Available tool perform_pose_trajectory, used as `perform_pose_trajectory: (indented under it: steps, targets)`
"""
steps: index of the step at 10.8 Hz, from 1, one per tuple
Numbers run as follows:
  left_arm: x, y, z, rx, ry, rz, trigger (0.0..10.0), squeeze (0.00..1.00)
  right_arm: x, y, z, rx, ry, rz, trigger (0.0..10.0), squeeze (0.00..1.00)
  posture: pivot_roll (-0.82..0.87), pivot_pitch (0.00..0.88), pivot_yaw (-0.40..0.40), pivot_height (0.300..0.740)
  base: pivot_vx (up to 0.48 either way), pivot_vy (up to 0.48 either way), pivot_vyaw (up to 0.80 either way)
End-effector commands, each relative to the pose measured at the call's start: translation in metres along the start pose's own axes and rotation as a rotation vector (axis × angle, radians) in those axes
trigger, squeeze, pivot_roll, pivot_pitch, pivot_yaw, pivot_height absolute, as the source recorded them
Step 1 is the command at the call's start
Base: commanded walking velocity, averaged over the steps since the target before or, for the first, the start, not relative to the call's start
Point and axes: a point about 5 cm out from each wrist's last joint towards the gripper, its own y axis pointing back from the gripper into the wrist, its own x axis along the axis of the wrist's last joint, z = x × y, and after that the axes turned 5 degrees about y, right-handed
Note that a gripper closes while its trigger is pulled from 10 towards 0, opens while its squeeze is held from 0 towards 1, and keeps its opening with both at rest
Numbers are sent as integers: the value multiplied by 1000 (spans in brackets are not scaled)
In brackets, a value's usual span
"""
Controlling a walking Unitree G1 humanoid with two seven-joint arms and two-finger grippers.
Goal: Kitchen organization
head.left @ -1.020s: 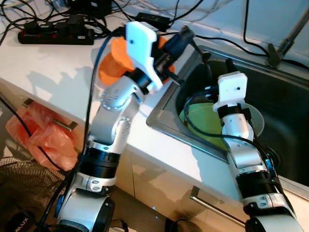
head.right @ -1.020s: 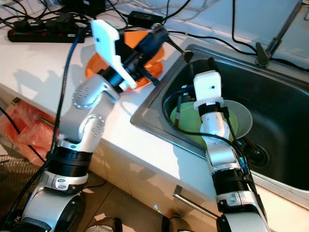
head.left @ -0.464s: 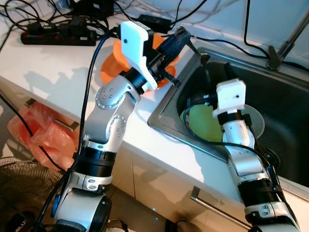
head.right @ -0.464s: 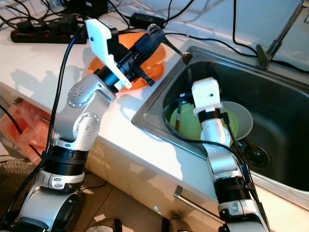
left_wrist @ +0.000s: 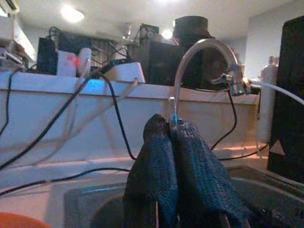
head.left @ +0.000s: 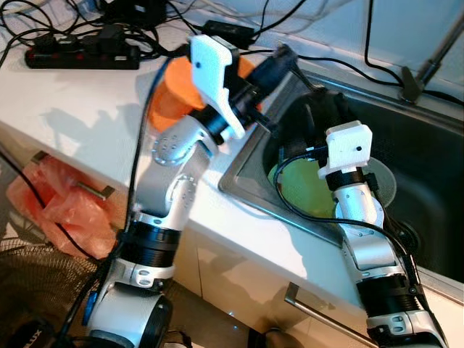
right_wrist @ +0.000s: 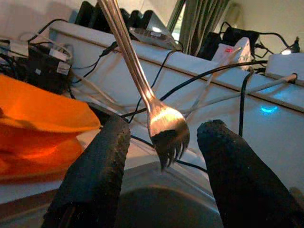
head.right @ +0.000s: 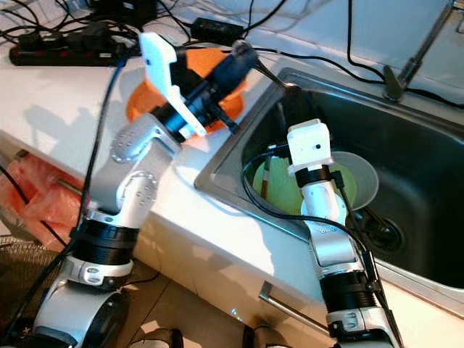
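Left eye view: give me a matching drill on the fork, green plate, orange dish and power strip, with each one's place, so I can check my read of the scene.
Things:
1. fork
2. green plate
3. orange dish
4. power strip

Places:
A. lying in the sink
B. at the back of the counter, among cables
C. gripped by the left pincer, tines between the open right pincer
D. on the counter beside the sink

Pairs: 1-C, 2-A, 3-D, 4-B
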Motion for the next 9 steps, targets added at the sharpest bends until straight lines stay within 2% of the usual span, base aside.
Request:
perform_pose_trajectory:
  steps: [1, 9]
  targets:
    - [-5, -3, 9, -44, 22, -17, 10000, 0, -8, 10, -11, 31, -38, -48, 10000, 0, 45, 136, 5, 740, 0, 0, 0]
    - [-22, -1, 22, -80, 46, -71, 10000, 0, 5, -9, -7, 69, -8, -14, 10000, 0, 37, 139, -11, 740, 0, 0, 0]
